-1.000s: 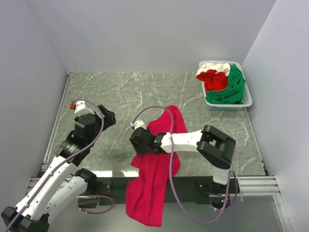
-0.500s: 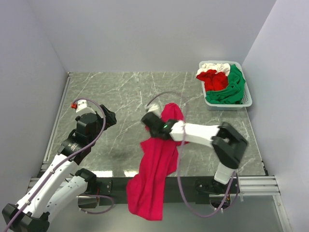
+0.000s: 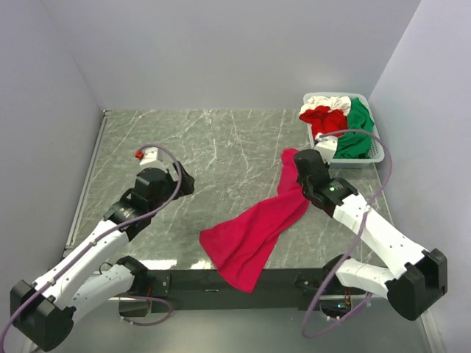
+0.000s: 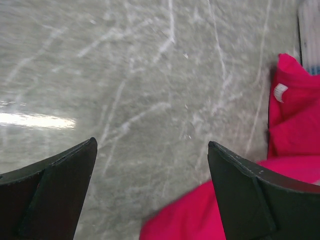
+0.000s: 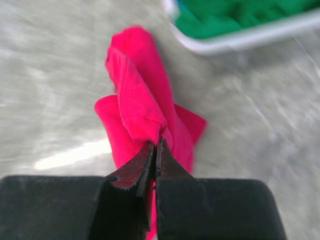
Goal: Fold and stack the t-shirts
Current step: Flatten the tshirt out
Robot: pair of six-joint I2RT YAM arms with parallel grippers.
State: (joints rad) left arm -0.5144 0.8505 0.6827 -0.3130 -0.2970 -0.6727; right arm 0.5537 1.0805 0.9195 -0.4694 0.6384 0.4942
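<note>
Operator: Progress on the folding?

Spotter: Early. Nothing is folded and there is no stack anywhere on the table [image 3: 206, 140]. You have one shirt out, the crimson t-shirt [image 3: 257, 232]. It lies as a crumpled band that starts just beside the basket [image 3: 374, 153], at its near-left corner, and runs well away from it. The end farthest from the basket reaches the table's front edge and seems to droop over it.

Operator: Grippers?

Spotter: Your right gripper [image 5: 156, 145] has its fingers pinched tight on a bunched fold of the crimson cloth, at the end nearest the basket. That fold looks raised off the table, though that is my reading, not certain. Your left gripper [image 4: 151, 145] is spread wide and holds nothing. It hangs over bare table well apart from the basket, with the shirt's edge just ahead of its fingers.

Operator: What's left?

Spotter: Nearly everything. The green t-shirt [image 3: 359, 121], red t-shirt [image 3: 324, 118] and white t-shirt [image 3: 324, 101] sit heaped inside the basket, none laid out. You have yet to spread the crimson one flat, and I'd guess that needs a second grip on the end farthest from the basket. After that you fold it and set it down as the base. The three in the basket then follow, each folded and stacked on top. I judge you're at the opening step of shirt one of four.
</note>
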